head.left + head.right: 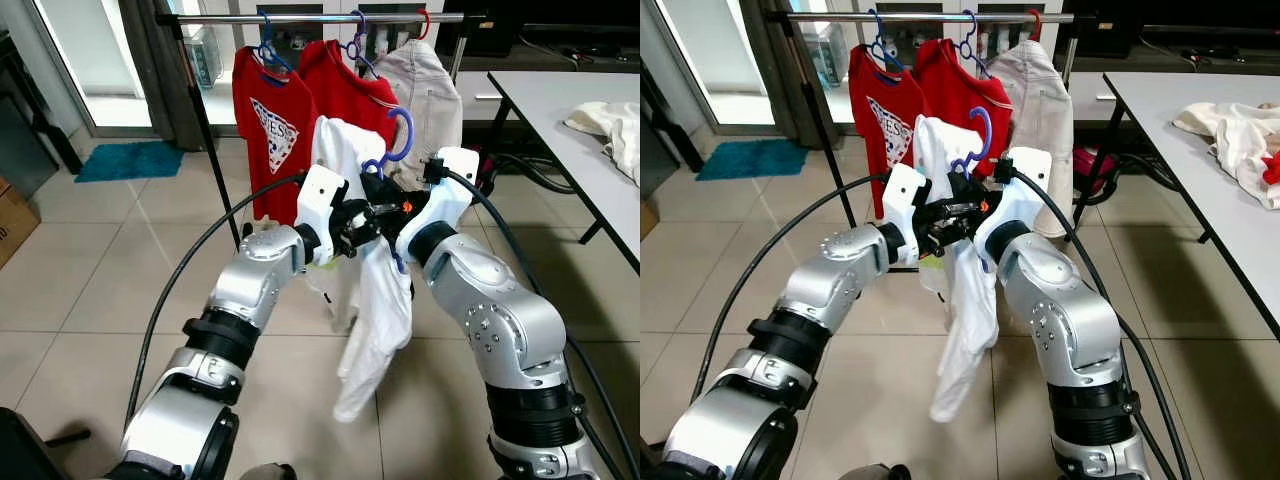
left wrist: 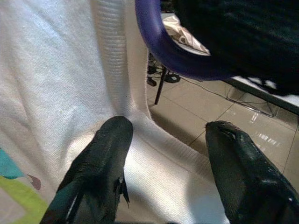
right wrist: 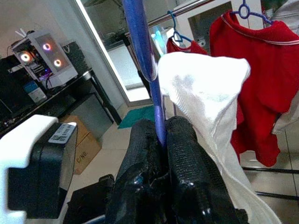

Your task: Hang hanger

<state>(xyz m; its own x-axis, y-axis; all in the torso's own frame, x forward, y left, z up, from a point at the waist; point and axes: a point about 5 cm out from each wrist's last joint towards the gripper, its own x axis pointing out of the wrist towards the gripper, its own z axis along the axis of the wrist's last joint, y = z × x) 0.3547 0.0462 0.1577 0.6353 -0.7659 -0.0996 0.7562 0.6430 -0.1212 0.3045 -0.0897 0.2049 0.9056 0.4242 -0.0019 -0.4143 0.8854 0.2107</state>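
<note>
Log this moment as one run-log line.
right gripper: shut on purple hanger | left gripper: open at white shirt | rail: hanger not hung

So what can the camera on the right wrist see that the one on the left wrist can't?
Right wrist view alone: the right gripper pinched shut on the blue hanger, a red shirt on the metal rail, a computer with glowing fans and a cardboard box.

Left wrist view alone: the left gripper, its fingers apart against the shirt's ribbed collar, and a table leg on the tiles.

Both: the white shirt and that hanger.
</note>
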